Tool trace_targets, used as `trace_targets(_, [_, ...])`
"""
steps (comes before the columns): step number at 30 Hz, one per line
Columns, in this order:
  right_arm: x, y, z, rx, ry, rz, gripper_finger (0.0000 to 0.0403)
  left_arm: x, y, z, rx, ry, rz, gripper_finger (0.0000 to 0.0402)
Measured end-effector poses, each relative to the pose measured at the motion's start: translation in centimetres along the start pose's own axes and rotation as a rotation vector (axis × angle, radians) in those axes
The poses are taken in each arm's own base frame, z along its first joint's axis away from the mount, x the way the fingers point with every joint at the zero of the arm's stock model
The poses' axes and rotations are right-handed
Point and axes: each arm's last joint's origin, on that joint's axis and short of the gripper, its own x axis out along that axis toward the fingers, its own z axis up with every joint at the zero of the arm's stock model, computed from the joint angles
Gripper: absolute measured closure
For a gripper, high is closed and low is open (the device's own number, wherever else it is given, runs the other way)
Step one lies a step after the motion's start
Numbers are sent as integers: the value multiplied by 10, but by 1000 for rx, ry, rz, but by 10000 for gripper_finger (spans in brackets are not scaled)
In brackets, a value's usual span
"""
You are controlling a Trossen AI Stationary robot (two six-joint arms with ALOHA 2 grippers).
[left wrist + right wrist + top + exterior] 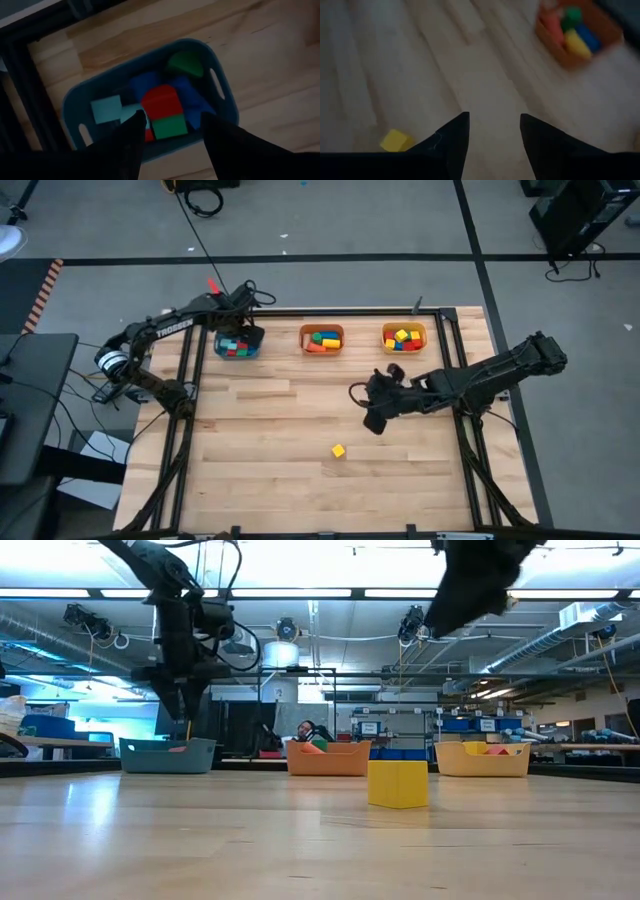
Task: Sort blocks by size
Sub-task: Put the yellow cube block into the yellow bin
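Observation:
One yellow block rests flat on the table near its middle. The other blocks lie in three bins at the far edge: a teal bin, an orange bin and a yellow bin. My left gripper hangs open above the teal bin with nothing between its fingers. My right gripper is open and empty above the table, to the right of and beyond the yellow block.
Black rails run along the table's left and right sides. The wooden tabletop lies bare around the yellow block. In the low view a person sits in the room behind the bins.

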Motion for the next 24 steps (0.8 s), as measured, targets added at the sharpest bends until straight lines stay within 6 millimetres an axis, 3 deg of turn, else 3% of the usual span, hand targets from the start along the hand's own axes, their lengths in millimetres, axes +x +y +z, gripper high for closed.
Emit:
trace_targets(4, [0,2,0,-278,8,45,198,-1,-5,-1,17,-6,-8,204])
trace_targets(9, [11,10,-3,-333,59,108,172,-2,-11,-3,52,-14,-19,204])
trace_targets(19, [71,73,-23,-441,21,226,107,-4,-20,-6,202,-34,-34,204])
trace_targets(24, [92,93,-30,-507,121,290,89,-4,-20,-6,209,-33,-34,204])
